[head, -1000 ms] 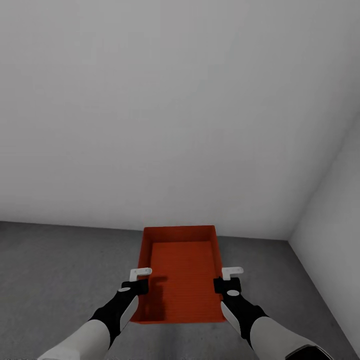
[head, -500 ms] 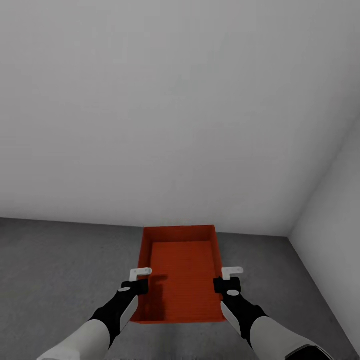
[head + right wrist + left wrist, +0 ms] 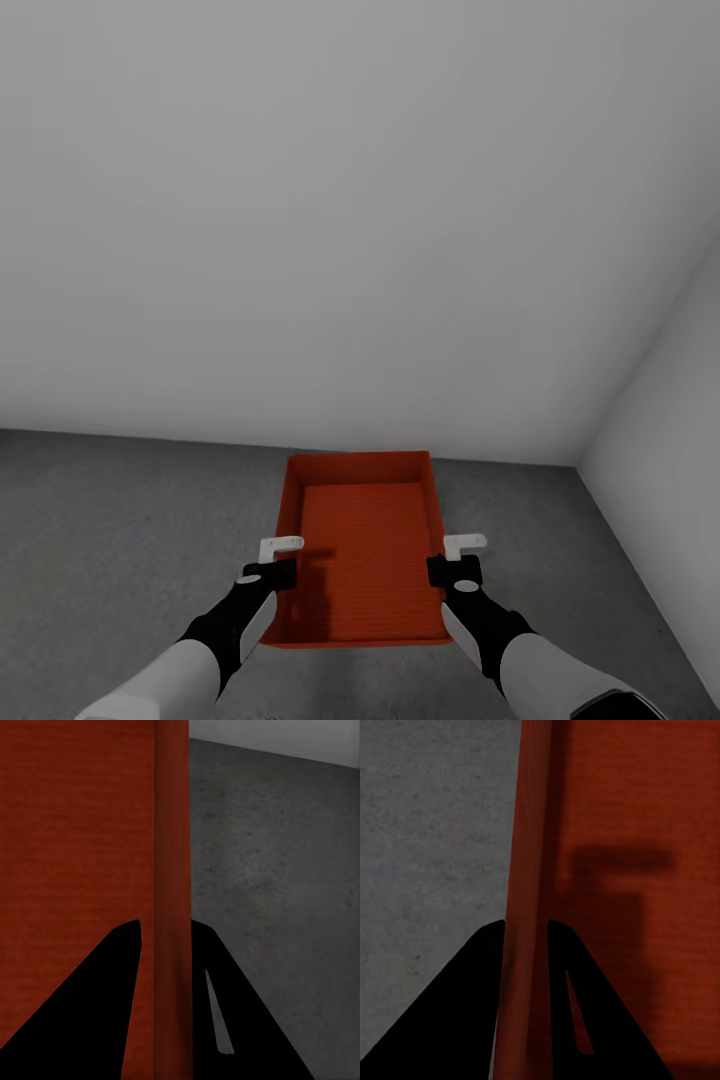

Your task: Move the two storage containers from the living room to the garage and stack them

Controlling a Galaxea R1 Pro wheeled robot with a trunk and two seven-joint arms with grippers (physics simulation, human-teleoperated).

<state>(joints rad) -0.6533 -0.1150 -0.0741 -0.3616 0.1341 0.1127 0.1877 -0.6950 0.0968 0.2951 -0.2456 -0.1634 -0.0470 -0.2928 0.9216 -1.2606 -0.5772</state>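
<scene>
— Holding what, exactly?
— One orange bin (image 3: 365,545), its long axis running straight ahead between the claws. The left claw (image 3: 280,558) pinches its left wall, the right claw (image 3: 462,556) its right wall, both closed tight, above the grey floor (image 3: 100,520) near the corner.

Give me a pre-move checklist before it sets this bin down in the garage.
1. Left gripper clamped on the storage container's side wall: ok, wall sits between the fingers in the left wrist view.
2. Right gripper clamped on the opposite wall: ok.
3. Container level: ok, rim looks even in the head view.
4. On the concrete floor, not wood planks: ok.
5. Room from the walls: ok, corner lies ahead.
6. Second container's position for stacking: cannot tell.
</scene>
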